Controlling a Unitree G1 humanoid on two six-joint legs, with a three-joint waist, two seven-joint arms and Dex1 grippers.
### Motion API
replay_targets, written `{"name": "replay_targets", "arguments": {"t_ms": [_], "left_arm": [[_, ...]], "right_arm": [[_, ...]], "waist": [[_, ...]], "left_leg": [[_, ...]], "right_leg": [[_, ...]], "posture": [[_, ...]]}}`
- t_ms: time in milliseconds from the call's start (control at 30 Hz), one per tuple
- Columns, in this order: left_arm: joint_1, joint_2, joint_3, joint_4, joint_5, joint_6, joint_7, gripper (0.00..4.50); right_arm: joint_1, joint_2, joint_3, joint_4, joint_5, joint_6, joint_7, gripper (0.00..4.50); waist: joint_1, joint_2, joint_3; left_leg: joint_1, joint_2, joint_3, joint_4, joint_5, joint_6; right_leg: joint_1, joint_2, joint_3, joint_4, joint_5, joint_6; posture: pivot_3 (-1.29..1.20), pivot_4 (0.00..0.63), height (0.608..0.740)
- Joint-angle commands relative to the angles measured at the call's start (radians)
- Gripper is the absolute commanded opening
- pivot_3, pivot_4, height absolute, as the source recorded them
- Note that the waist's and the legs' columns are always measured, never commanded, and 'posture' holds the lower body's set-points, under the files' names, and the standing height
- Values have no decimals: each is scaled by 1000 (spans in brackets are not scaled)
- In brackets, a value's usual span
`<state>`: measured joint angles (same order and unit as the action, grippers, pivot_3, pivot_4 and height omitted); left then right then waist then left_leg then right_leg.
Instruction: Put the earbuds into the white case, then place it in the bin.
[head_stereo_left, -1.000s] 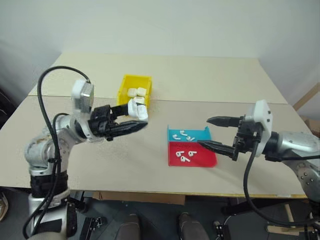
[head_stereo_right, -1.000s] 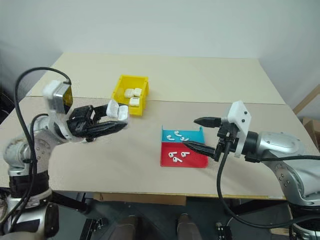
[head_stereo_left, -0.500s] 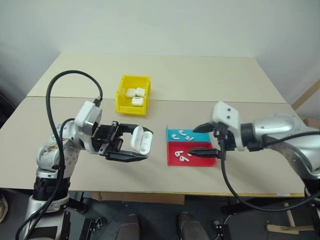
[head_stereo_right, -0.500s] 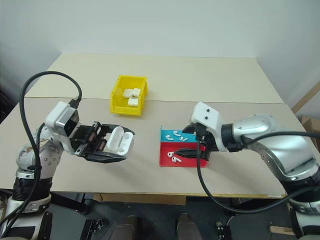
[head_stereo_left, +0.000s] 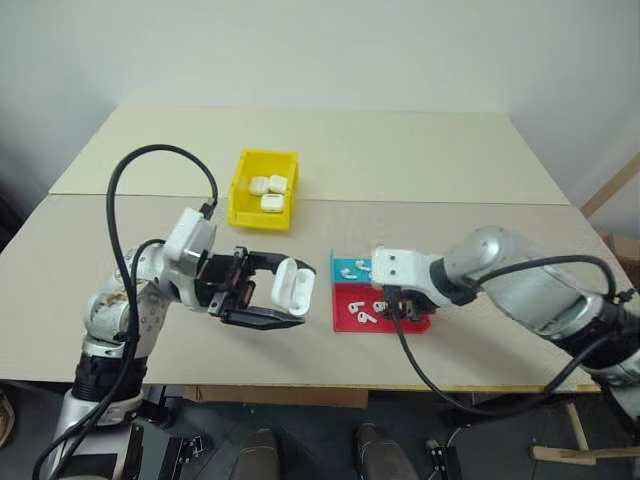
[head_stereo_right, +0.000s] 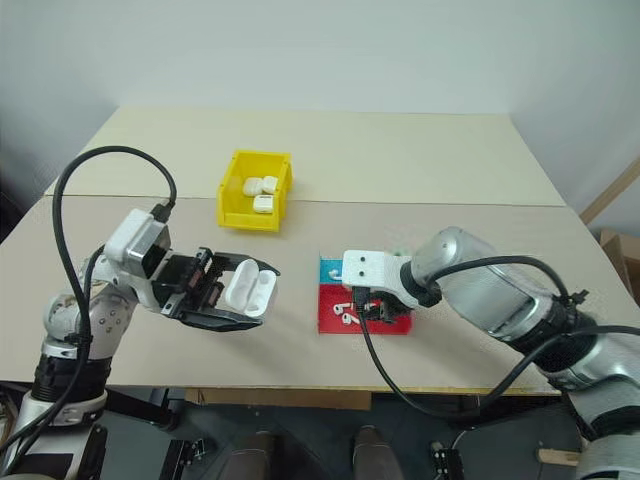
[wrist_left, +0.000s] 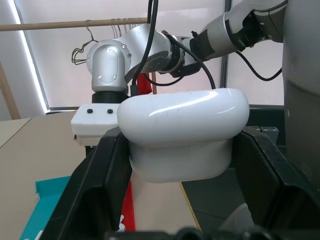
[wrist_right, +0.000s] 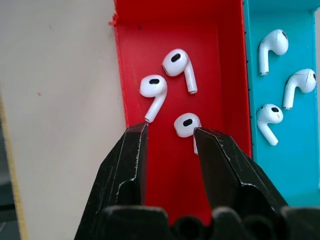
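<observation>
Lettering or brand marks cannot be read on anything. The left tool (head_stereo_left: 283, 302) clamps the white case (head_stereo_left: 291, 285) with its lid up, above the table (head_stereo_left: 420, 160), left of the tray (wrist_right: 220, 65). The right tool (wrist_right: 169, 134), fingers narrowly apart, sits over the red half beside three earbuds (wrist_right: 175, 62); one earbud's stem is hidden behind a fingertip. The yellow bin (head_stereo_left: 246, 190) holds three cases.
</observation>
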<state>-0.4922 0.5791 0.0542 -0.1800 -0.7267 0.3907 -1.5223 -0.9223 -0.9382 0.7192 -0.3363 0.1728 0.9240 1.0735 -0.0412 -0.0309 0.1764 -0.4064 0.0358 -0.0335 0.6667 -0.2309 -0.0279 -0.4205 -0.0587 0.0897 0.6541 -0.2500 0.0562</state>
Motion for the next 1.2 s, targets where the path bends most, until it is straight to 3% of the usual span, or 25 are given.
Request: {"name": "replay_targets", "arguments": {"t_ms": [33,1000,1167,1200], "left_arm": [[1,6,-2,-25,-7,-21,5,2791],[63,38,5,-55,-8,-67,44,2791],[61,44,4,-49,-4,-74,42,2791],[56,45,3,-43,-4,-75,41,2791]], "right_arm": [[-36,15,3,41,-76,-71,40,1873],[19,177,-2,289,-337,-349,247,1873],[36,179,-15,277,-349,-360,258,687],[37,186,-32,274,-345,-341,249,641]], "waist": [[0,0,0],[-1,0,0],[-1,0,0],[-1,0,0]], "left_leg": [[0,0,0,0,0,0],[1,0,0,0,0,0],[2,0,0,0,0,0],[2,0,0,0,0,0]], "right_leg": [[0,0,0,0,0,0],[1,0,0,1,0,0],[1,0,0,1,0,0],[1,0,0,1,0,0]], "posture": [[0,150,740],[0,150,740],[0,150,740],[0,150,740]]}}
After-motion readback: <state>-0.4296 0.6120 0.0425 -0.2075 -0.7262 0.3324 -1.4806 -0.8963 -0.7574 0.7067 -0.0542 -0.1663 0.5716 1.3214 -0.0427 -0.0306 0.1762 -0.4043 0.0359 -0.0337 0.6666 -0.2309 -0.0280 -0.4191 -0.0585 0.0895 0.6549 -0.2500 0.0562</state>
